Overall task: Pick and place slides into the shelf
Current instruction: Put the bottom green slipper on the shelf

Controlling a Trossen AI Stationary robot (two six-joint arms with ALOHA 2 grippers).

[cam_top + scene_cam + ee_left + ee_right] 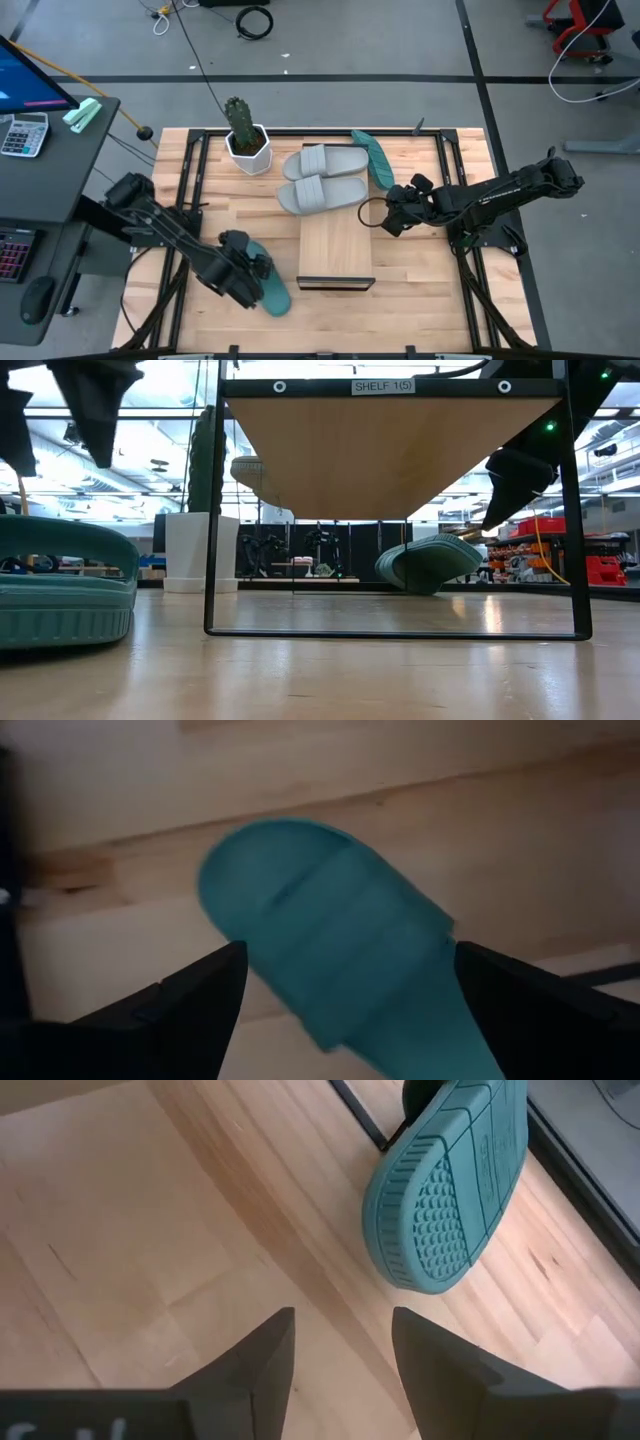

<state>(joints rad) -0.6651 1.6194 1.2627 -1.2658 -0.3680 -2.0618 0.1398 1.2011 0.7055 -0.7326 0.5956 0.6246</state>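
Observation:
A teal slide [270, 288] lies sole down on the tabletop near the front left, and shows large at the low view's left [60, 590]. My left gripper [245, 268] hovers open above it, fingers on either side of its strap [350, 955], without touching. Two grey slides [322, 178] lie side by side across the far part of the shelf [336, 250]. A second teal slide [375, 158] stands tipped on its edge to their right, its ribbed sole [450, 1190] facing my right gripper [342, 1325]. That gripper is open and hangs right of the shelf [395, 215].
A cactus in a white pot [246, 140] stands at the far left of the table, beside the grey slides. The shelf's black end frame [212, 510] rises at the near end. Bare tabletop [430, 290] lies right of the shelf's near end.

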